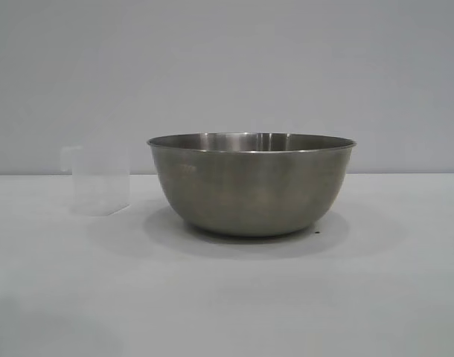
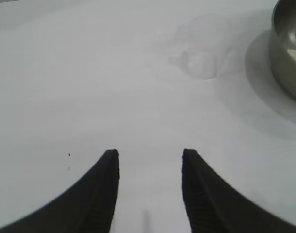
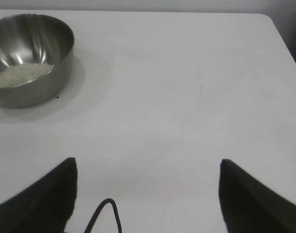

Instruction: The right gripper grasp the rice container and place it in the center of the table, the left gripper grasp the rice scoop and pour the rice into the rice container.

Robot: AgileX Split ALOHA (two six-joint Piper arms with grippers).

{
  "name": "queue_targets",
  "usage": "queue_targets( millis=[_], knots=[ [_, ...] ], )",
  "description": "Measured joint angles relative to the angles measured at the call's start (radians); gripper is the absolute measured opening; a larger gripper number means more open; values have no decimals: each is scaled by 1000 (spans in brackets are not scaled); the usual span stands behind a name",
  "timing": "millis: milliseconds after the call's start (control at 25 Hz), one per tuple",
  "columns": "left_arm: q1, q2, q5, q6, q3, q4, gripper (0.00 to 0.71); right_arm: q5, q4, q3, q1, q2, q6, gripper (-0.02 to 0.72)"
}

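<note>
Left gripper [image 2: 149, 160] empty, fingers apart, over bare counter [image 2: 90, 97], well short of cup [image 2: 204, 60]. Right gripper [image 3: 148, 167] empty, fingers wide apart. Cup upright beside bowl [image 1: 251, 182]; rice [image 3: 22, 74] inside bowl.

bowl: rice container [image 1: 251, 186] sits on table [image 1: 227, 297], approx mid of exterior view, upright
scoop: rice scoop [image 1: 100, 181] stands on table just left of bowl in exterior view, small gap betw them, not touching
rice: rice [image 3: 23, 75] lies inside bowl, at the bottom
L gripper: left gripper [image 2: 150, 158] over bare table, scoop ahead of it, well apart; bowl further off to one side
R gripper: right gripper [image 3: 148, 167] over bare table, bowl ahead, off to one side, well apart
</note>
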Motion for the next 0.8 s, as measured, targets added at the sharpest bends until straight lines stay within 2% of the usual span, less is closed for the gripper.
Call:
queue_targets(
  millis=[80,320,520,560,600,800],
  knots=[
    [0,-63,49,9,0,-16,262,0,0,0,0,0,0,549],
    [0,-209,204,57,-59,-68,449,0,0,0,0,0,0,549],
    [0,-266,376,130,-112,-112,435,0,0,0,0,0,0,549],
    [0,-272,409,157,-116,-131,475,0,0,0,0,0,0,549],
    [0,-282,439,171,-116,-145,461,0,0,0,0,0,0,549],
    [0,-324,502,194,-118,-186,461,0,0,0,0,0,0,549]
  ],
)
